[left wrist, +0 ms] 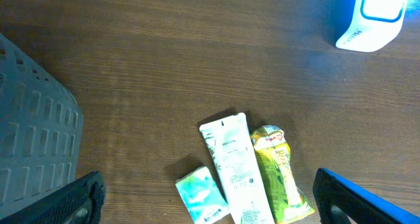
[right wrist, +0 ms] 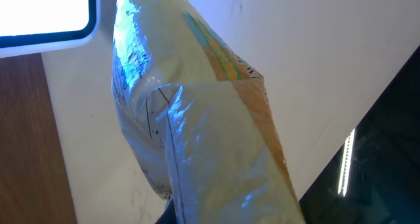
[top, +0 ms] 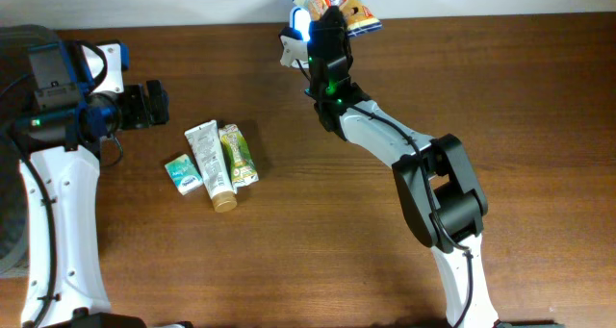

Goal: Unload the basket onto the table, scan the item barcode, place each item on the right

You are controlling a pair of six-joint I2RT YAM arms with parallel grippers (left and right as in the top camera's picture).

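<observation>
We list the counter point(top: 289, 251) from left to right.

1. Crate point(left wrist: 33, 138): grey, with slotted walls, at the left edge of the left wrist view.
2. Left gripper point(top: 159, 105): in the upper left of the overhead frame. We record its jaws wide apart and empty.
3. Packet point(top: 182, 173): small and green, lying flat left of centre.
4. Tube point(top: 210, 164): white, cap toward the bottom of the frame, touching the packet.
5. Pouch point(top: 238, 155): yellow-green, lying against the tube's right side.
6. Scanner point(top: 294, 35): white with a blue glow, at top centre.
7. Right gripper point(top: 332, 20): just right of the scanner. We record its jaws clamped on the bag.
8. Bag point(top: 351, 6): a foil snack bag held at the top edge of the frame, just beside the scanner. Its crinkled silver back fills the right wrist view.
</observation>
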